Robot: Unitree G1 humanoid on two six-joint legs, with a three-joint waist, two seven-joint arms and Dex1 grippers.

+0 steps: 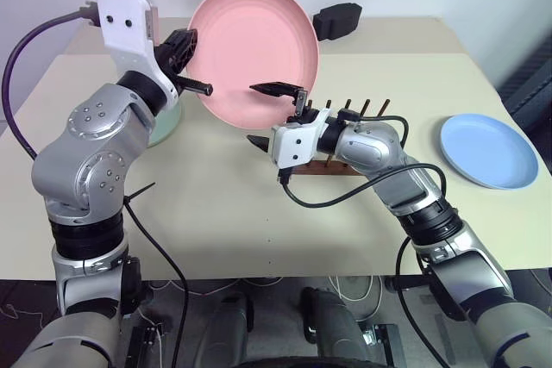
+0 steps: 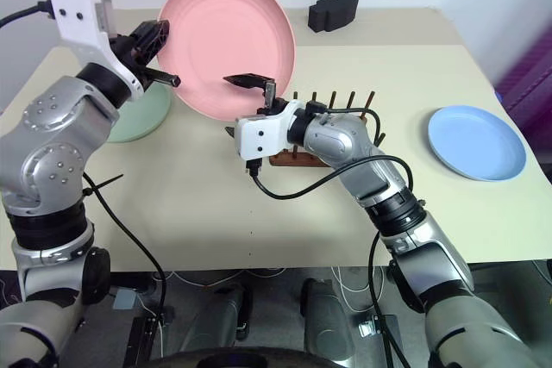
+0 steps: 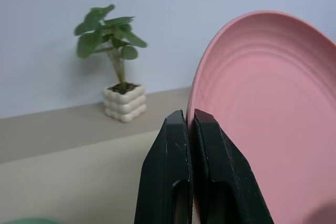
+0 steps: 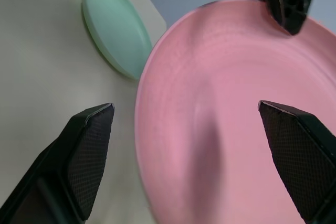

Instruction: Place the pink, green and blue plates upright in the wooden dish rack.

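The right gripper (image 1: 263, 114) is nearest, its two fingers spread wide and empty, the upper one in front of the pink plate (image 1: 254, 49), the lower one below its rim. Behind its arm sits the wooden dish rack (image 2: 332, 109), mostly hidden, its pegs holding nothing. The left gripper (image 1: 200, 84) is clenched on the pink plate's left rim, holding it tilted up above the table (image 1: 224, 213). The blue plate (image 1: 488, 151) lies flat at the right. The green plate (image 4: 116, 27) lies flat, plain from the right wrist and half hidden behind the left arm from the head. The left wrist view adds a potted plant (image 3: 118, 72). A black block (image 1: 337, 20) sits farthest back.
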